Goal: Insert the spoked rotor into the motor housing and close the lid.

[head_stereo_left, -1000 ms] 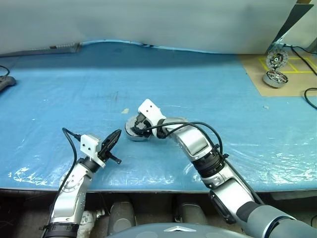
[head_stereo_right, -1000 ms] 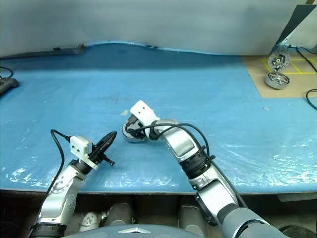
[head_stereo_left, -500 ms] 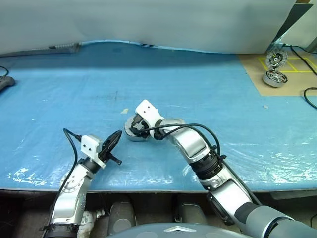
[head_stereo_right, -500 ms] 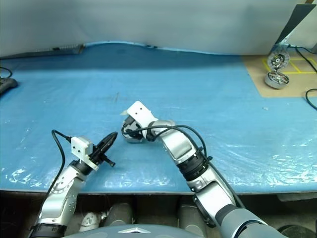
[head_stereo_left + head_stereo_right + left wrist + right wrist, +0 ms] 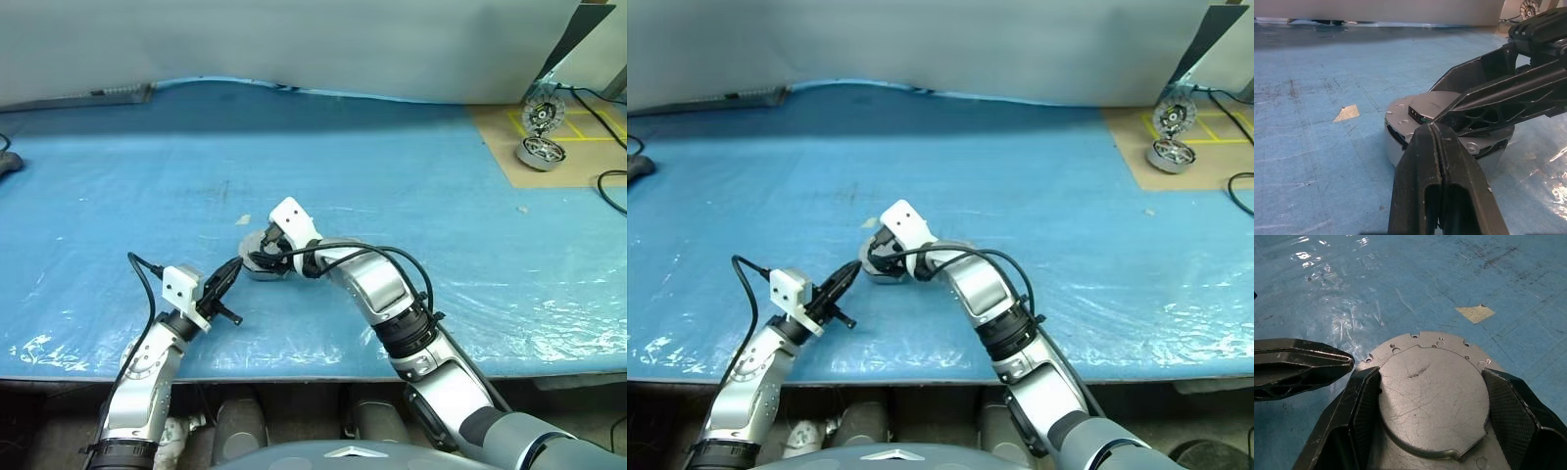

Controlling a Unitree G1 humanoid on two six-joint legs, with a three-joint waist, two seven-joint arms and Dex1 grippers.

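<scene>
The motor housing (image 5: 253,267) sits on the blue table in front of me. Its lid (image 5: 1432,396) lies flat on top, plain grey face up. My right gripper (image 5: 1430,377) reaches down over it, one finger (image 5: 1364,396) pressed against each side of the lid's raised disc. My left gripper (image 5: 233,271) is shut and empty. Its tip (image 5: 1436,126) points at the housing's side (image 5: 1400,142), almost touching it. The spoked rotor is hidden.
A second like unit (image 5: 534,152) with its lid standing up rests on a brown board with yellow lines at the far right. A small tan scrap (image 5: 1347,112) lies on the blue cover beside the housing. A black cable (image 5: 612,191) runs along the right edge.
The whole view has shifted slightly. The gap between the left gripper's tip and the housing looks a touch smaller. Both grippers keep the same opening.
</scene>
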